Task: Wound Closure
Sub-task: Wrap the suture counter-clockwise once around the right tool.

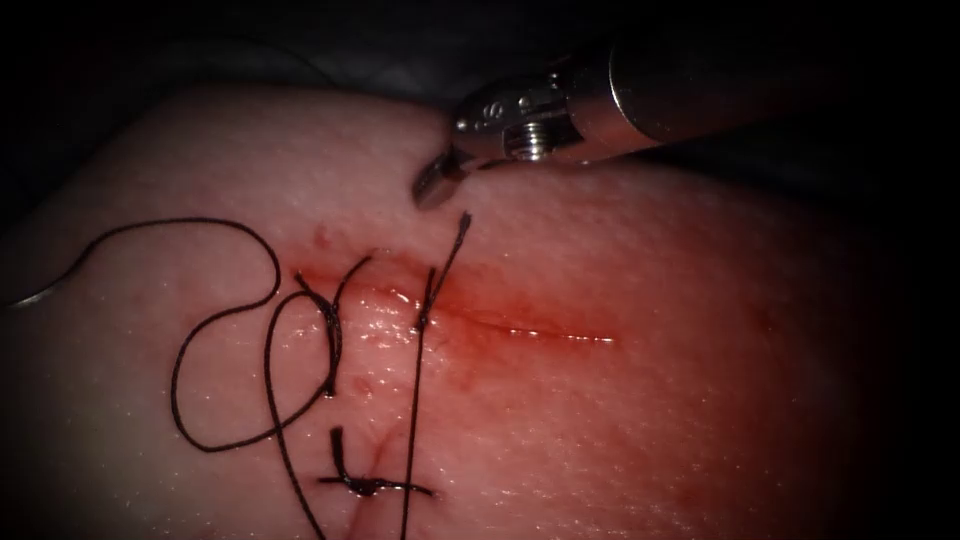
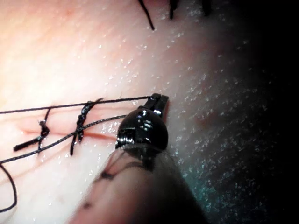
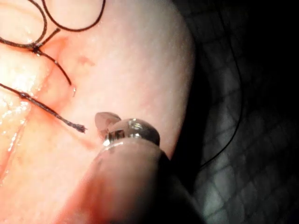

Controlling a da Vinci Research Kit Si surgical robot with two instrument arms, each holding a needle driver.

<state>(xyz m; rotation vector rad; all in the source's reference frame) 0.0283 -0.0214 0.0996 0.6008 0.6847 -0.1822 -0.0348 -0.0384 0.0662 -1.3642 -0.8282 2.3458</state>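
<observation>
Black thread (image 1: 228,330) is lying looped on the tissue (image 1: 650,420) left of the cut (image 1: 470,315). Right tool (image 1: 438,182) is hovering above the cut, holding nothing, jaws closed. Left tool (image 2: 158,101) is gripping the thread; needle (image 1: 40,293) is resting at the tissue's left edge.

Endoscope: above and in front, looking down on the tissue (image 1: 700,400) and its cut (image 1: 480,318). Both wrist cams very close, sighting along their shafts at the tissue. All three share the cut and the thread (image 1: 215,330).
</observation>
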